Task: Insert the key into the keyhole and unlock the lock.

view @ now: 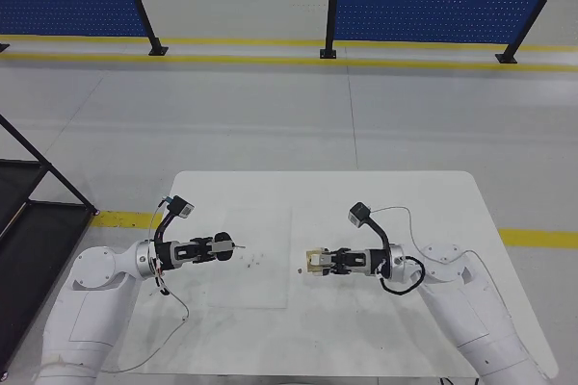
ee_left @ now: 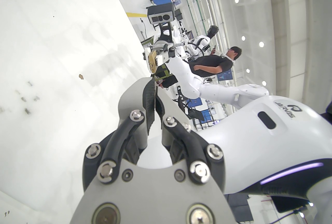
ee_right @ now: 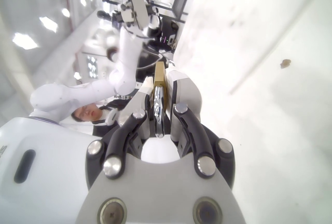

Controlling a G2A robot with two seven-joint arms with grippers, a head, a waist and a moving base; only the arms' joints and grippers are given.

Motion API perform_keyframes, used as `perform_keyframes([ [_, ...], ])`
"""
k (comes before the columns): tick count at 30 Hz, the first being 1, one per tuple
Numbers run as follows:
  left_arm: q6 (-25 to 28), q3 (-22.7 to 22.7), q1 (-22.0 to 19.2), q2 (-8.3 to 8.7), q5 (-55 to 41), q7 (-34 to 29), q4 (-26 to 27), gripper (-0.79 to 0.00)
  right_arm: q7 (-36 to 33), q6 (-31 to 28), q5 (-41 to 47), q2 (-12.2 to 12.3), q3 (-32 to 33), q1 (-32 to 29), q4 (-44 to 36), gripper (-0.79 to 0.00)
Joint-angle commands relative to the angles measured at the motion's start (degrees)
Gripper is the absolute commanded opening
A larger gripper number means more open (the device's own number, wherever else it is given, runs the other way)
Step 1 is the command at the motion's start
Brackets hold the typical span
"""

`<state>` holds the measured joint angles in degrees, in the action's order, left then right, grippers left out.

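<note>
My right gripper (ee_right: 162, 77) is shut on a brass padlock (ee_right: 159, 72), whose silver shackle (ee_right: 158, 108) lies back between the fingers. In the top view the padlock (view: 316, 259) hangs well above the white table (view: 414, 202), right of centre, its free end facing left. My left gripper (view: 227, 248) is level with it, a short way to the left, pointing at it. It is shut on the key (view: 235, 247), a thin sliver poking out of the fingertips. In the left wrist view the shut gripper (ee_left: 154, 85) hides the key, and the padlock (ee_left: 152, 61) shows ahead.
A small brown crumb (view: 299, 271) lies on the table below the gap between the grippers. A few dark specks (view: 256, 256) sit near the left gripper. A black rack (view: 24, 241) stands off the table's left edge.
</note>
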<state>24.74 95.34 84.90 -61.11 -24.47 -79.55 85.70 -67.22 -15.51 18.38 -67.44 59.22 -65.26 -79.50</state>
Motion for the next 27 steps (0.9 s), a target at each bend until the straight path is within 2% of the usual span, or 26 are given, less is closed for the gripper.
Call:
perform_keyframes([
  [1,0.0,0.0,0.0,0.0,0.0,0.0,0.0,-0.785,0.0,0.0,-0.1,0.0,0.0,0.0,-0.1,-0.785],
  [16,0.0,0.0,0.0,0.0,0.0,0.0,0.0,-0.785,0.4,0.1,0.0,0.0,0.0,-0.2,-0.2,-0.785],
  [20,0.0,0.0,0.0,0.0,0.0,0.0,0.0,-0.785,3.3,-1.4,4.5,-0.2,0.2,-2.0,-0.7,-0.785],
  [27,0.0,0.0,0.0,0.0,0.0,0.0,0.0,-0.785,4.0,-3.8,7.9,-0.5,-0.2,-2.8,-0.4,-0.785],
])
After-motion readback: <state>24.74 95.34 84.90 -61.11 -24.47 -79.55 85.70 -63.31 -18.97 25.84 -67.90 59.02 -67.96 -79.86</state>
